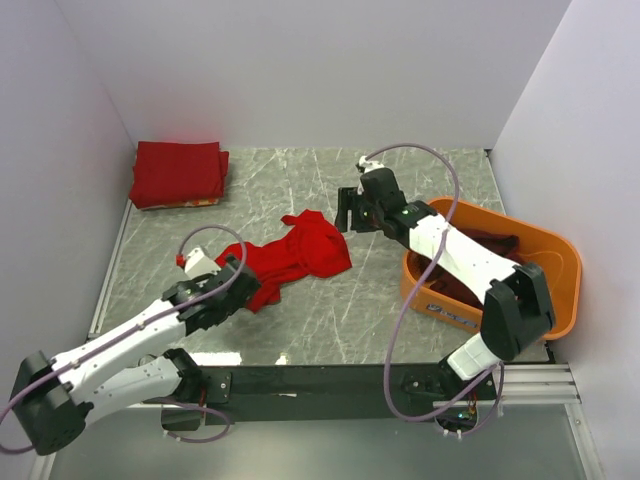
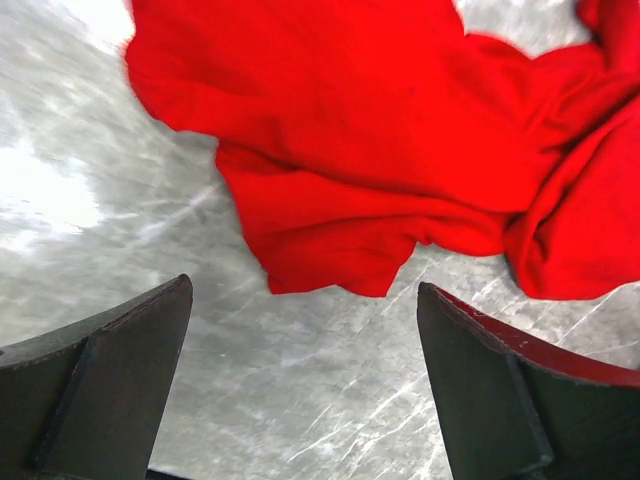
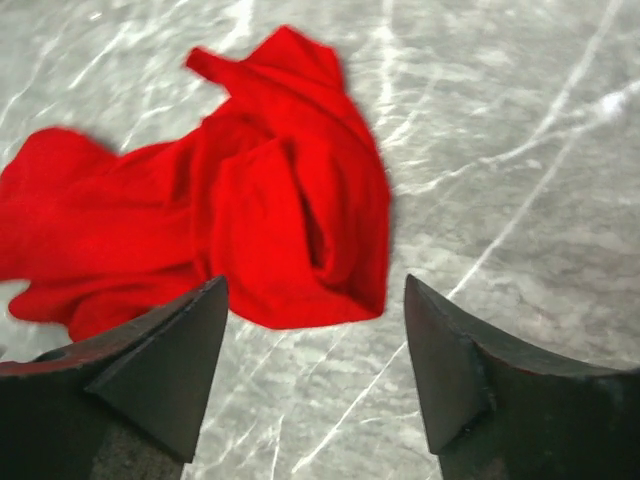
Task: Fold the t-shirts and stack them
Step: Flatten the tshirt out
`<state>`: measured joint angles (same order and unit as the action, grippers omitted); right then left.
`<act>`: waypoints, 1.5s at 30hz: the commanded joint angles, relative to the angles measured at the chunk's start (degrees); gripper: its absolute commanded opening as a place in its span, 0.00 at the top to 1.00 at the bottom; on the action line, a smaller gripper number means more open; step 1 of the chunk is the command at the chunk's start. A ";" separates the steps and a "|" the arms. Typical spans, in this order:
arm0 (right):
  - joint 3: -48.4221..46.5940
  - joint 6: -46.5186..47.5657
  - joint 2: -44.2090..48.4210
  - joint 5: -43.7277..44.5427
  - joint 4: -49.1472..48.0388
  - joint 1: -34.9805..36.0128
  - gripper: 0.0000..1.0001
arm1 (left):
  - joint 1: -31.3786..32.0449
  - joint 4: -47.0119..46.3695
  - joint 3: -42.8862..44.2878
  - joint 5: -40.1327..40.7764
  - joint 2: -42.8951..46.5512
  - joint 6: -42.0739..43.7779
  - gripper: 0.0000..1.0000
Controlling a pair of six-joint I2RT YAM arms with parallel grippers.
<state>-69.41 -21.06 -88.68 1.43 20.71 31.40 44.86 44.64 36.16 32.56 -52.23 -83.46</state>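
A crumpled bright red t-shirt (image 1: 298, 256) lies in the middle of the marble table. It also shows in the left wrist view (image 2: 380, 150) and the right wrist view (image 3: 250, 200). My left gripper (image 1: 238, 272) is open and empty, just short of the shirt's near-left edge. My right gripper (image 1: 347, 212) is open and empty, just beyond the shirt's far-right end. A folded stack of red t-shirts (image 1: 178, 173) sits at the back left corner. Dark maroon t-shirts (image 1: 482, 246) lie in the orange tub (image 1: 560, 262).
The orange tub stands at the right, under my right arm. White walls close the table at the back and both sides. A black rail (image 1: 330, 381) runs along the near edge.
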 commanded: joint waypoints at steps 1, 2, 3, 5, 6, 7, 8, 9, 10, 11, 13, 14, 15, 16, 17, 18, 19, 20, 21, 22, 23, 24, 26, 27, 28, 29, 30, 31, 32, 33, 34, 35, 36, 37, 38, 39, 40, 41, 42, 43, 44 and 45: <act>3.39 5.14 3.16 -3.36 -4.44 2.95 0.21 | -0.39 -7.17 -1.00 -3.89 -3.04 1.01 0.01; 3.66 5.41 2.99 -3.37 -4.62 3.75 0.21 | -0.39 -7.20 -1.53 -4.60 -3.84 1.63 0.01; 3.84 5.59 2.64 -3.37 -5.15 4.45 0.21 | -0.74 -10.25 -1.97 -5.39 -4.54 2.33 0.01; 3.41 5.68 0.98 -4.06 -6.64 6.48 0.20 | -1.09 -12.55 -3.29 -7.14 -6.39 3.39 0.01; 2.70 5.68 0.10 -4.59 -6.65 7.09 0.20 | -1.44 -15.35 -3.73 -7.68 -6.92 3.57 0.00; 1.39 5.68 -0.78 -5.64 -6.73 7.62 0.20 | -1.53 -17.03 -4.60 -8.29 -8.05 4.61 0.01; 0.68 5.77 -2.88 -6.00 -7.17 8.84 0.20 | -1.88 -18.87 -5.13 -9.43 -8.67 5.23 0.01; -0.02 5.94 -3.85 -6.18 -7.35 9.47 0.20 | -2.40 -20.11 -5.66 -9.79 -9.38 5.41 0.01; -1.59 5.77 -5.00 -6.96 -7.61 9.99 0.20 | -2.85 -21.77 -6.36 -9.97 -10.95 5.15 0.01; -2.30 5.68 -7.27 -7.66 -8.14 11.04 0.20 | -3.28 -22.57 -6.72 -10.32 -11.66 5.32 0.03; -4.67 5.42 -10.70 -8.63 -8.40 11.93 0.20 | -5.13 -24.59 -7.59 -11.81 -13.77 6.29 0.10; -5.38 5.33 -11.85 -8.38 -8.84 12.28 0.20 | -5.57 -25.30 -7.86 -12.34 -14.30 6.73 0.13; -6.17 4.72 -13.08 -8.03 -8.67 12.63 0.20 | -6.36 -25.74 -8.04 -13.12 -14.92 6.99 0.16; -7.66 4.54 -15.35 -7.59 -8.58 12.81 0.21 | -6.63 -26.27 -8.21 -13.31 -15.97 7.26 0.23; -8.54 4.27 -16.42 -5.93 -7.97 12.99 0.22 | -6.80 -26.36 -8.21 -13.39 -16.41 7.35 0.27; -9.51 3.75 -17.65 -5.39 -7.44 13.07 0.23 | -6.98 -26.45 -8.21 -13.40 -16.76 7.52 0.30; -11.00 3.74 -18.71 -5.13 -7.09 13.08 0.23 | -6.98 -26.54 -8.21 -13.48 -17.29 7.70 0.38; -11.54 3.74 -20.54 -4.60 -7.26 13.08 0.25 | -6.98 -27.15 -8.21 -13.48 -17.38 7.87 0.43; -11.89 3.57 -21.52 -2.94 -7.52 13.16 0.27 | -7.07 -27.41 -8.30 -13.48 -17.56 8.05 0.48; -12.68 3.66 -22.40 -2.23 -7.61 13.16 0.28 | -7.07 -27.59 -8.47 -13.57 -17.82 8.05 0.59; -13.29 3.48 -24.06 -1.53 -7.79 13.16 0.30 | -7.16 -27.77 -8.56 -13.48 -18.00 8.05 0.65; -13.73 3.39 -24.78 0.05 -7.62 13.16 0.32 | -7.24 -27.59 -8.39 -13.48 -18.17 8.05 0.71; -14.88 3.31 -26.44 0.85 -7.44 13.25 0.40 | -7.33 -26.72 -8.04 -13.22 -18.79 7.70 0.87; -14.71 3.39 -26.80 1.11 -7.70 13.25 0.45 | -7.42 -25.41 -7.86 -13.13 -18.88 7.61 0.94; -14.70 3.39 -27.41 2.42 -7.96 13.42 0.48 | -7.42 -24.96 -7.34 -13.05 -18.88 7.61 0.99; -14.88 3.39 -27.94 3.13 -7.53 13.60 0.50 | -7.42 -24.52 -7.16 -12.96 -18.88 7.87 0.99; -15.32 3.13 -28.64 4.27 -6.57 13.52 0.50 | -7.42 -23.99 -6.90 -12.87 -18.70 7.87 0.99; -16.19 2.87 -29.26 6.28 -5.43 13.51 0.51 | -7.42 -22.94 -6.63 -12.69 -18.00 7.79 0.99; -16.46 2.52 -30.22 7.61 -4.02 13.51 0.55 | -7.42 -22.41 -6.46 -12.17 -17.65 7.53 0.99; -16.46 2.25 -30.58 8.58 -3.66 13.51 0.60 | -7.42 -21.54 -6.19 -11.82 -17.12 7.35 0.99; -15.94 2.34 -30.50 9.81 -3.57 13.60 0.66 | -7.42 -19.79 -5.93 -11.47 -16.34 6.91 0.99; -15.41 2.25 -30.15 10.34 -3.92 13.52 0.81 | -7.42 -18.81 -5.75 -11.11 -15.89 6.65 0.99; -14.97 2.34 -29.80 10.78 -4.10 13.51 0.89 | -7.42 -17.76 -5.23 -10.24 -14.84 6.47 0.99; -14.27 2.34 -28.83 11.22 -4.27 13.60 0.94 | -7.42 -15.92 -4.96 -9.80 -14.22 6.38 0.99; -13.92 2.34 -28.22 11.83 -4.27 13.60 1.00 | -7.42 -14.77 -4.70 -9.18 -13.61 6.38 0.99; -13.74 2.43 -27.51 12.19 -4.27 13.60 1.00 | -7.42 -13.80 -3.91 -8.39 -12.04 6.64 0.99; -13.22 2.51 -25.59 12.45 -4.01 13.60 1.00 | -7.42 -11.88 -3.56 -7.86 -11.15 6.82 0.99; -12.78 2.43 -24.44 12.80 -4.10 13.60 1.00 | -7.42 -11.08 -3.12 -7.34 -10.18 6.99 0.99; -12.07 2.43 -22.95 12.72 -4.62 13.69 1.00 | -7.33 -10.20 -2.25 -6.20 -8.09 7.43 0.99; -10.41 2.51 -19.72 12.54 -5.06 13.69 1.00 | -7.42 -8.97 -1.89 -5.58 -7.11 7.35 0.99; -9.35 2.60 -17.77 12.46 -6.28 13.69 1.00 | -7.33 -6.87 -1.28 -5.05 -5.97 7.35 0.99; -8.13 2.69 -15.75 12.19 -7.17 13.69 1.00 | -7.33 -5.72 -0.23 -4.35 -3.78 7.52 0.99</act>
<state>-79.42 -18.57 -113.54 10.81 15.84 45.01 37.69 31.68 32.25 23.66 -60.38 -76.16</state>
